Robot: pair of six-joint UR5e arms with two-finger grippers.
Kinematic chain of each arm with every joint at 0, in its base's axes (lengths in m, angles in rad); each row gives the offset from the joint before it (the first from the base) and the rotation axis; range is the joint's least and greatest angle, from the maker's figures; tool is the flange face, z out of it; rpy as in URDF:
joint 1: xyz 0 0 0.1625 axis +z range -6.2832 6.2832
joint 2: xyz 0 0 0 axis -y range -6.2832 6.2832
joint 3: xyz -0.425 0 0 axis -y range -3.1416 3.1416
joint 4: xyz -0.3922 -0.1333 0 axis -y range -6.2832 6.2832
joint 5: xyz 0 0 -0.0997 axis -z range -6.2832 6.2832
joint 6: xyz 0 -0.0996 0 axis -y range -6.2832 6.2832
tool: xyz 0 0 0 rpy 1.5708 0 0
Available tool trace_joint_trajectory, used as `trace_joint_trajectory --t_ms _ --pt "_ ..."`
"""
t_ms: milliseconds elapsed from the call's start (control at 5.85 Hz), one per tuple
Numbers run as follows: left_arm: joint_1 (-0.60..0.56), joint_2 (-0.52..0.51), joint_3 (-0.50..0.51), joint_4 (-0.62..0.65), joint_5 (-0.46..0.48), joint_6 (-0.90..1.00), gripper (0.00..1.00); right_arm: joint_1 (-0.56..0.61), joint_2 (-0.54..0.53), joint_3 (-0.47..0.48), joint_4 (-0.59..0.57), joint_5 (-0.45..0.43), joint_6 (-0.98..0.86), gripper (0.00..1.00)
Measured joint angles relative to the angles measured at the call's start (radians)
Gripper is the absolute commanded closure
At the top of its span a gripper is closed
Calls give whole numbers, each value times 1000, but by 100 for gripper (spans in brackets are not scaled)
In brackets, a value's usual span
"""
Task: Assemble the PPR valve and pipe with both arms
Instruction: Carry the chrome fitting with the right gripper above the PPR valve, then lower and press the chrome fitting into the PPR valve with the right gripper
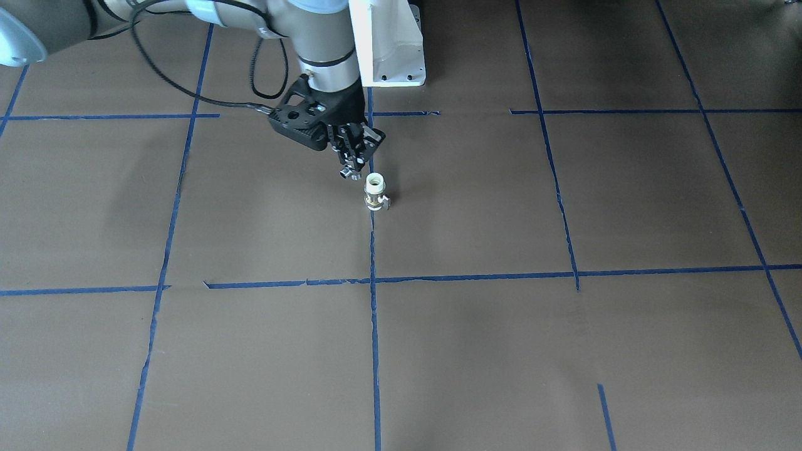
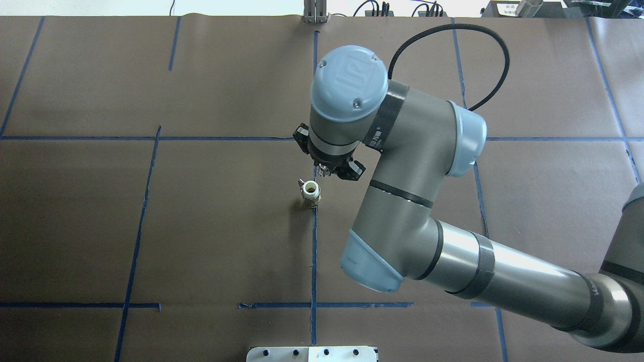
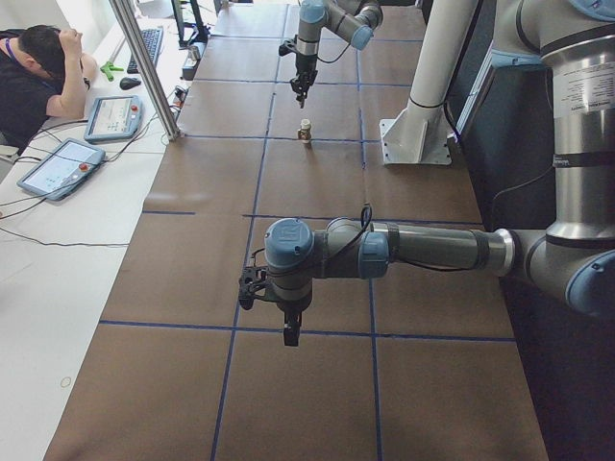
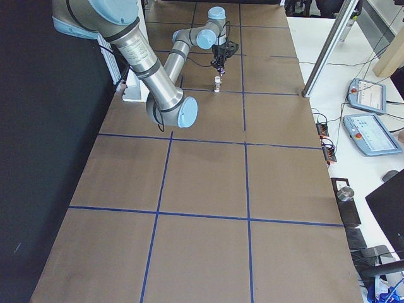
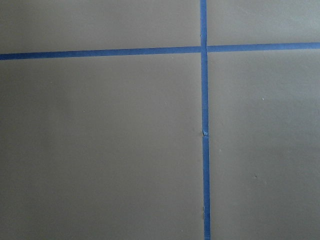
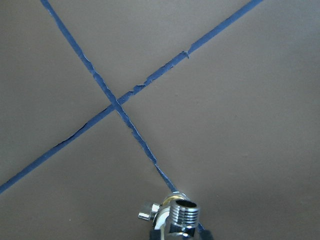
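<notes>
– Right gripper (image 1: pixel 354 164) pinching the pipe (image 1: pixel 348 173), hanging just beside the upright PPR valve (image 1: pixel 374 191) on the table (image 1: pixel 501 219). Tips?
– Centre it over the white mouth, keep it vertical, lower slowly.

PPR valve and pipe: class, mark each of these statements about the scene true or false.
1. The PPR valve stands upright on the table. True.
2. The right hand holds the pipe. True.
3. The pipe is screwed into the valve. False: it hangs in the hand, apart from the valve.
4. The left hand grips the valve. False: it hangs over bare table, far from the valve, which nothing touches.
</notes>
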Motion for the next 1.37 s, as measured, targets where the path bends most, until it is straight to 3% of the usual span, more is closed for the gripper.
trace_joint_trajectory --t_ms 1367 --pt "0 0 3 0 0 0 0 -75 37 -52 -51 -92 7 100"
